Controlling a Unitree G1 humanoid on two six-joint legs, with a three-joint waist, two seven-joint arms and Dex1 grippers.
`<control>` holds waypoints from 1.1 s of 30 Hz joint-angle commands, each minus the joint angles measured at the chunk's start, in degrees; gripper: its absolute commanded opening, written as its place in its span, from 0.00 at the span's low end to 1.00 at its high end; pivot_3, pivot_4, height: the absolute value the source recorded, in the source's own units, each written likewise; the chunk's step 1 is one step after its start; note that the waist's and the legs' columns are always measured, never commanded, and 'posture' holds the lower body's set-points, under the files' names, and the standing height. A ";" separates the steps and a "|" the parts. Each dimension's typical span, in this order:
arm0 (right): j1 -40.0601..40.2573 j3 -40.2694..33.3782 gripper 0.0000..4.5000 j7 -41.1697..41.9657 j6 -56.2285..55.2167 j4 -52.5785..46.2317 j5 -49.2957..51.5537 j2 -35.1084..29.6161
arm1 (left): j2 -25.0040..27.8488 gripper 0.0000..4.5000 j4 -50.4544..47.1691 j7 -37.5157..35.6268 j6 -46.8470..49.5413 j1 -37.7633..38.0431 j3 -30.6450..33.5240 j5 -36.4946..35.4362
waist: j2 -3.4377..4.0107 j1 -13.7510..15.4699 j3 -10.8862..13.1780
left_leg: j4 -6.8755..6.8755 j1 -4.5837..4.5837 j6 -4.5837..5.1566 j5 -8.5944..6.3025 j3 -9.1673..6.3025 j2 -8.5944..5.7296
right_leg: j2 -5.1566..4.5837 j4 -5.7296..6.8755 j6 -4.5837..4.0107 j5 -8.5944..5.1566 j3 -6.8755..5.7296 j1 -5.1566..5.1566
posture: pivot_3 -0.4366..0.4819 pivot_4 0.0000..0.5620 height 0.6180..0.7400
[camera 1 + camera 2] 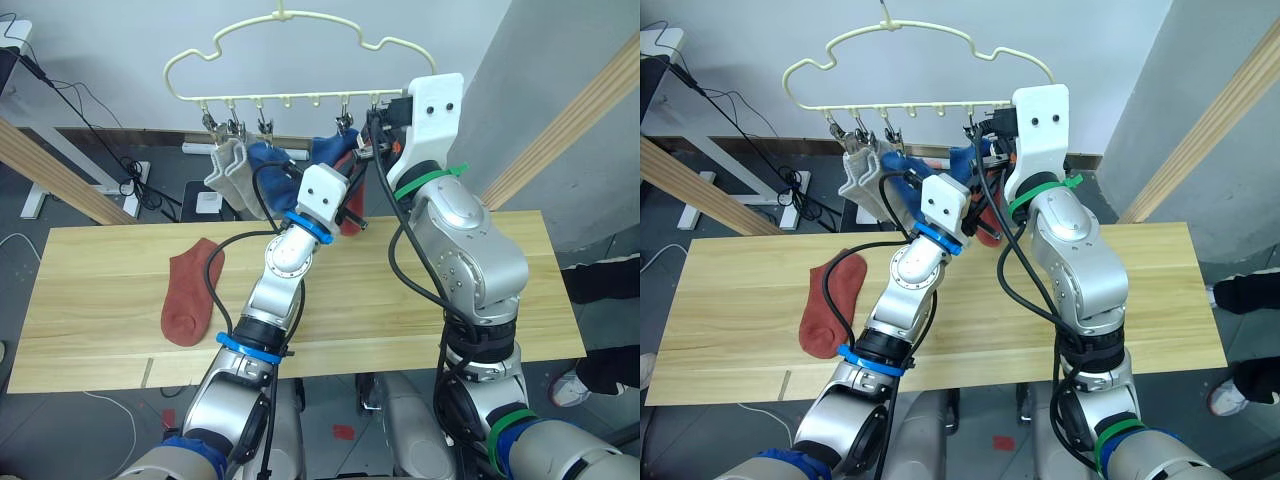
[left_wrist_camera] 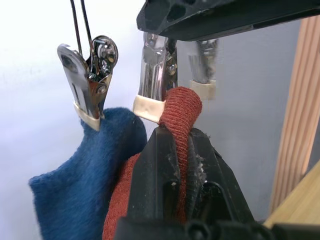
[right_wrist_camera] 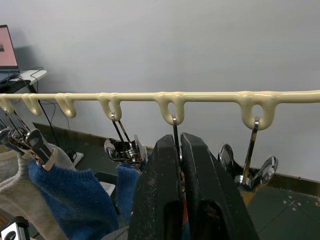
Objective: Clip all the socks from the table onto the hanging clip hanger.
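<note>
Head views: the hanger [image 1: 290,45] hangs above the far edge of the table [image 1: 100,300]. Two grey socks [image 1: 228,170] hang from its leftmost clips, with a blue sock [image 1: 268,165] next to them and a second blue sock [image 1: 328,150] further right. One red sock [image 1: 192,292] lies flat on the left part of the table. Both arms reach up to the right part of the bar. The left gripper [image 1: 350,200] is raised with a second red sock [image 1: 352,215] hanging at it, under the second blue sock. The right gripper [image 1: 378,128] sits at the bar's right end, among the clips.

Left wrist view: the left gripper [image 2: 182,150] is closed tight on a fold of the red sock [image 2: 181,107], whose top touches the pale tip of a clip [image 2: 155,80]. Just beside it, another clip [image 2: 90,75] grips the blue sock [image 2: 85,190]. The black underside of the right gripper crosses above.

Right wrist view: the right gripper [image 3: 180,150] has its fingers [image 3: 160,175] pressed narrowly together around the wire of a clip under the bar [image 3: 210,96]. Further clips hang on either side, and blue and grey socks hang along the bar to one side.
</note>
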 commanded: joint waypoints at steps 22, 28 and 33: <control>4.78 1.09 0.89 5.08 4.53 -12.17 7.30 -1.53 | 1.47 0.63 -6.08 -6.76 5.86 3.28 -1.09 -2.82 | 0.00 -0.11 0.00 | -0.02 0.00 0.00 0.00 0.00 0.00 | 0.00 -0.01 0.00 0.00 0.00 0.00 | 0.36 0.71 1.00; 9.25 1.73 0.89 8.77 5.03 -18.85 9.36 -7.22 | 5.05 0.69 -12.69 -13.75 12.04 6.77 -0.36 -7.64 | 0.00 -0.13 0.00 | 0.00 0.00 0.00 0.00 -0.04 0.00 | 0.02 0.00 0.05 -0.03 -0.01 0.00 | 0.36 0.72 1.00; 11.99 1.52 0.89 7.31 2.90 -21.21 7.21 -10.73 | 10.71 0.69 -21.64 -23.49 18.62 10.61 2.03 -17.24 | 0.00 -0.17 0.00 | -0.01 0.01 0.00 0.01 -0.02 0.01 | 0.02 0.00 0.08 -0.05 0.01 0.00 | 0.36 0.72 1.00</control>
